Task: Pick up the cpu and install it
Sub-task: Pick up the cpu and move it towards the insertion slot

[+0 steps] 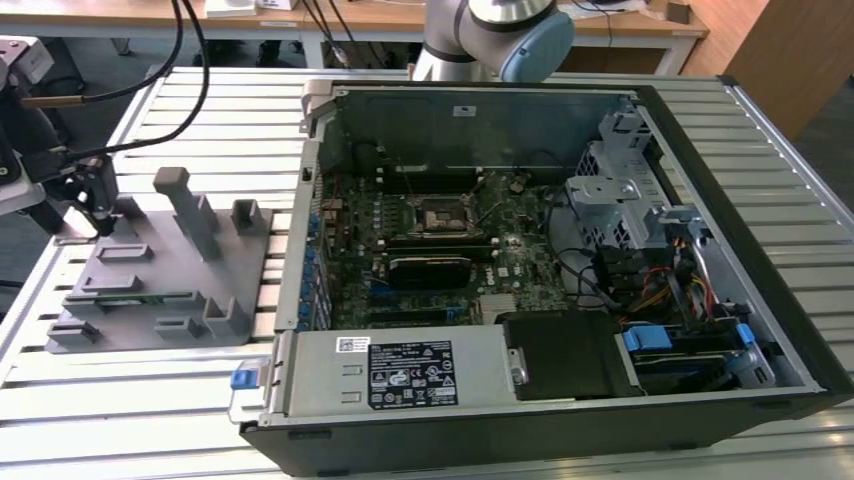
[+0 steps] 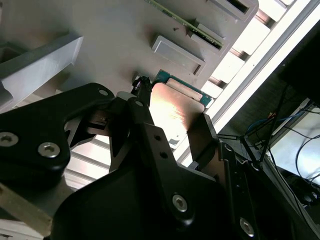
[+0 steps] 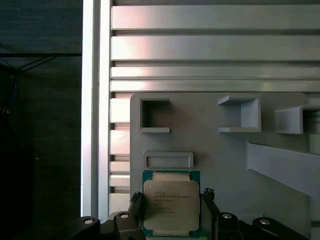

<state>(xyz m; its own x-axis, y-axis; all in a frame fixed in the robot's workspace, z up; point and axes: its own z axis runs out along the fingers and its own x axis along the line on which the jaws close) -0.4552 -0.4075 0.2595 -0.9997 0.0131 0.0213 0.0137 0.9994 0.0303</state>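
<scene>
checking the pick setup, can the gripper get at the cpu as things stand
It already has. The gripper holds the cpu between its fingers, above the grey fixture.

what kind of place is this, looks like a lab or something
Most likely a robotics lab or test workshop: an open computer case lies on a slatted metal table, a robot arm stands beyond it, and a grey parts holder sits beside.
</scene>
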